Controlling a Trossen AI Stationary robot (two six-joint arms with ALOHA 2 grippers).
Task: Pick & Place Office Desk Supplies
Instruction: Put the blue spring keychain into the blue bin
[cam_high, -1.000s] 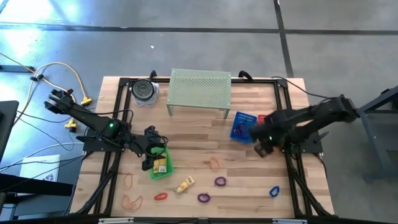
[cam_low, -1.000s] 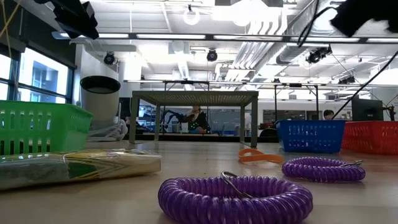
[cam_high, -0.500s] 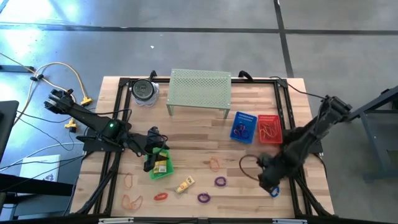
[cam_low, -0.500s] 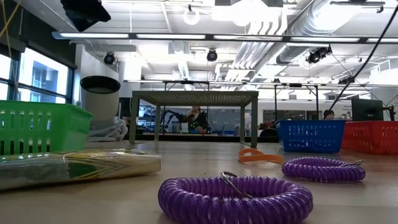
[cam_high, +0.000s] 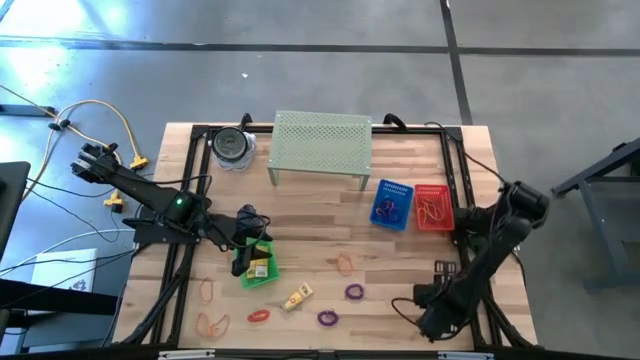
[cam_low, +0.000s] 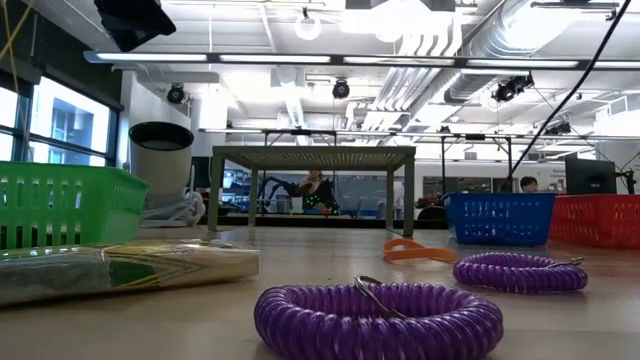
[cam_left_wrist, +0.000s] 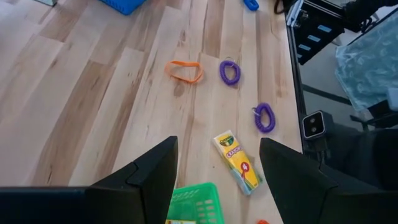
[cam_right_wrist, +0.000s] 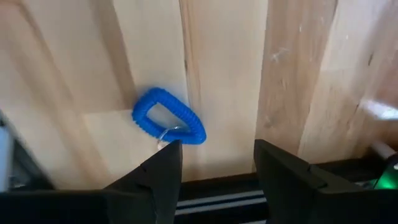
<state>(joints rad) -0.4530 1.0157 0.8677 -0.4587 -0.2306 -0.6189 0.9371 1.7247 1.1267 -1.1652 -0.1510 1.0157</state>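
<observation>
The supplies lie scattered on the wooden table: purple loops (cam_high: 354, 292) (cam_high: 327, 318), an orange loop (cam_high: 345, 264), a red loop (cam_high: 258, 316) and a yellow packet (cam_high: 296, 298). A blue coiled loop (cam_right_wrist: 168, 124) lies flat near the table's near right corner. My right gripper (cam_right_wrist: 217, 168) hangs open just above the table beside it, pointing steeply down; in the high view the gripper (cam_high: 430, 316) covers the loop. My left gripper (cam_high: 243, 258) hovers open over the green basket (cam_high: 262, 270), with nothing between its fingers (cam_left_wrist: 155, 171).
A blue basket (cam_high: 392, 203) and a red basket (cam_high: 433, 207) stand at the right. The pale-green perforated shelf (cam_high: 322, 148) and a round container (cam_high: 232, 147) stand at the far edge. More orange loops (cam_high: 207, 290) lie near left. The black frame rail (cam_right_wrist: 249, 205) runs close by the blue loop.
My right gripper has swung from in front of the red basket toward the table's near right corner, sinking and rolling as it went, and now hangs low beside the blue loop. Its fingers have stayed open. The left arm has kept its place.
</observation>
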